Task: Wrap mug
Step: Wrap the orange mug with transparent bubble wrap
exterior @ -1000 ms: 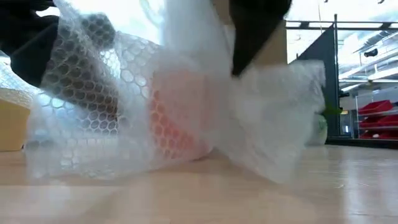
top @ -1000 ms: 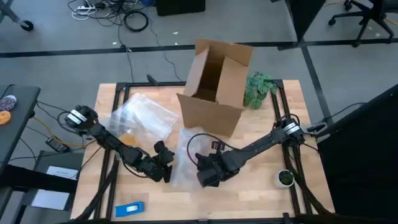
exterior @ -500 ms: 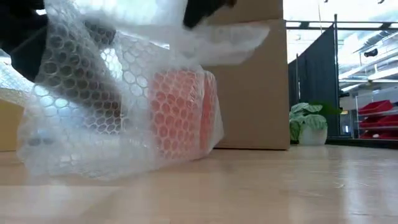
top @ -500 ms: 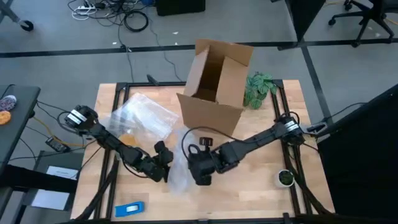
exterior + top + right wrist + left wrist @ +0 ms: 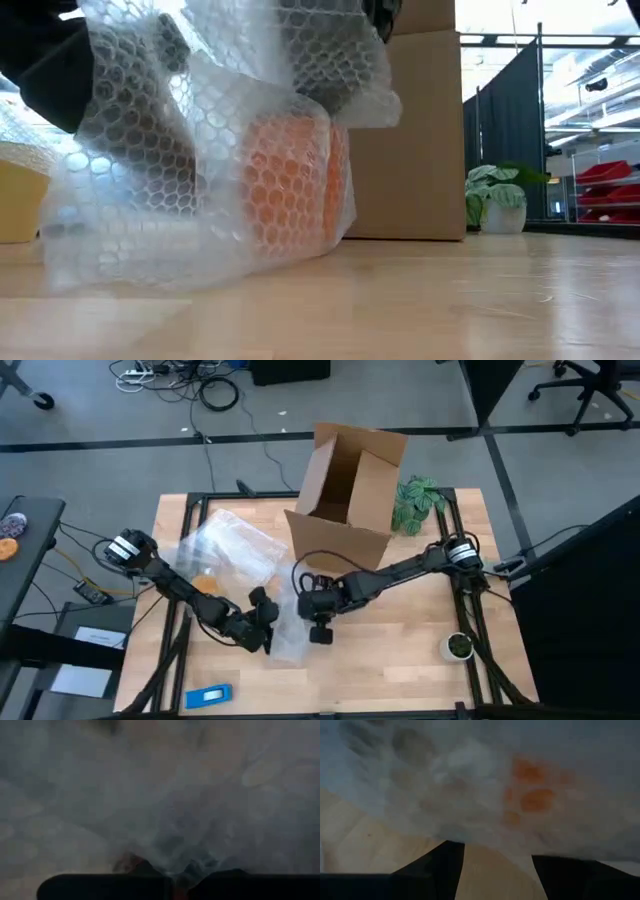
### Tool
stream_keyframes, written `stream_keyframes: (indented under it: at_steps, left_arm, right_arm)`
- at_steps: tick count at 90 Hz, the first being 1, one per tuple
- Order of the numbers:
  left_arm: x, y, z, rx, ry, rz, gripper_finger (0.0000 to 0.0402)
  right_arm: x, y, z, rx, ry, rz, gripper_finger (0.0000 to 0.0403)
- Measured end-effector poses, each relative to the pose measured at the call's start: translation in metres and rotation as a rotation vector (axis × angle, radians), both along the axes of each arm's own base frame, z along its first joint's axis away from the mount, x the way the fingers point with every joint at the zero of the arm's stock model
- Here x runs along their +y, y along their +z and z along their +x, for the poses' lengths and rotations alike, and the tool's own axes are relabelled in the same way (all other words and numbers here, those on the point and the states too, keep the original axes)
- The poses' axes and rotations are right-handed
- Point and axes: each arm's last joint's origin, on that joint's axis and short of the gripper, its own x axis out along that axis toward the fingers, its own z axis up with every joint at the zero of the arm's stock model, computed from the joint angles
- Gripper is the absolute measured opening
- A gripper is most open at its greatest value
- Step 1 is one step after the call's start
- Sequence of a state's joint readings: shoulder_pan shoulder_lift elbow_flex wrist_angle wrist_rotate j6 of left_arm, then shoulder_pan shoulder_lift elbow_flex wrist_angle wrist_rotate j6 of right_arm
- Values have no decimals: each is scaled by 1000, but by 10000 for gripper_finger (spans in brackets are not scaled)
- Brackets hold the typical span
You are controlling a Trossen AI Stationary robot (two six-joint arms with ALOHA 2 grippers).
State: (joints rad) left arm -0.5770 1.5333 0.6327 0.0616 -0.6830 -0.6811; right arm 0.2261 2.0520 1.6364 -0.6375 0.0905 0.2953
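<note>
Desk (image 5: 400, 660): low view alone shows mug (image 5: 290, 185) standing inside bubble wrap (image 5: 200, 170). Right gripper (image 5: 318, 622) pinches wrap; left gripper (image 5: 262, 622) fingers apart, beside it, empty

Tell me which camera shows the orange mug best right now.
The low view: the mug shows orange through the bubble wrap, sitting on the table. The left wrist view gives only orange blurs; the high and right wrist views show none of it.
</note>
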Motion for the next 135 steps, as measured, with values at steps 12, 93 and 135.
stream_keyframes:
  at_steps: [12,93,135]
  left_arm:
    - [0,0,0,0,0,1,209]
    - [0,0,0,3,1,2,209]
    - [0,0,0,-1,3,-2,209]
  right_arm:
    - [-2,-1,1,4,3,39,5]
    - [-6,86,-37,-121,-25,134,124]
    - [27,74,-87,285,-139,164,134]
